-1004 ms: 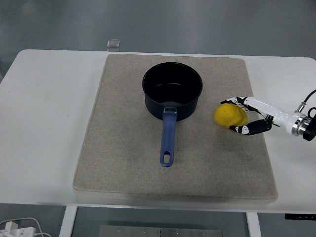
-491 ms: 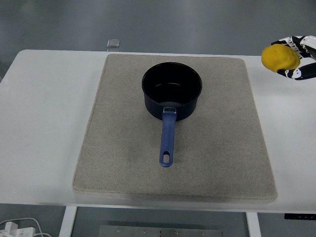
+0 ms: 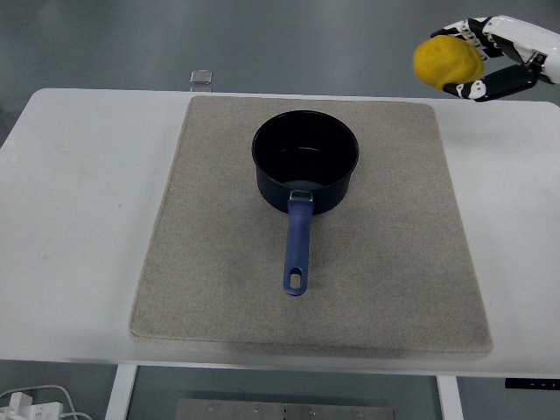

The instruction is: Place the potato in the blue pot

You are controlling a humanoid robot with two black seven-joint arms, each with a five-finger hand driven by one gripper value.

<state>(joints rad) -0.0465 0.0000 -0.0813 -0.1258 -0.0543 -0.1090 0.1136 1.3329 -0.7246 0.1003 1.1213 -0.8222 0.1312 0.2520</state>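
Blue pot [image 3: 305, 166] sits on the grey mat [image 3: 219, 289], handle pointing toward the near table [image 3: 79, 219] edge, nothing inside. Right hand [image 3: 490, 57] at far right, raised above the table's far corner, fingers wrapped around the yellow potato [image 3: 448, 61], well apart from pot.

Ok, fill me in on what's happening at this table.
The right robot hand grips a yellow potato in its fingers and holds it in the air, up and to the right of the blue pot. The pot stands empty on a grey mat on the white table, with its handle pointing toward the near edge. The potato is not yet in the pot. The left arm is out of view.
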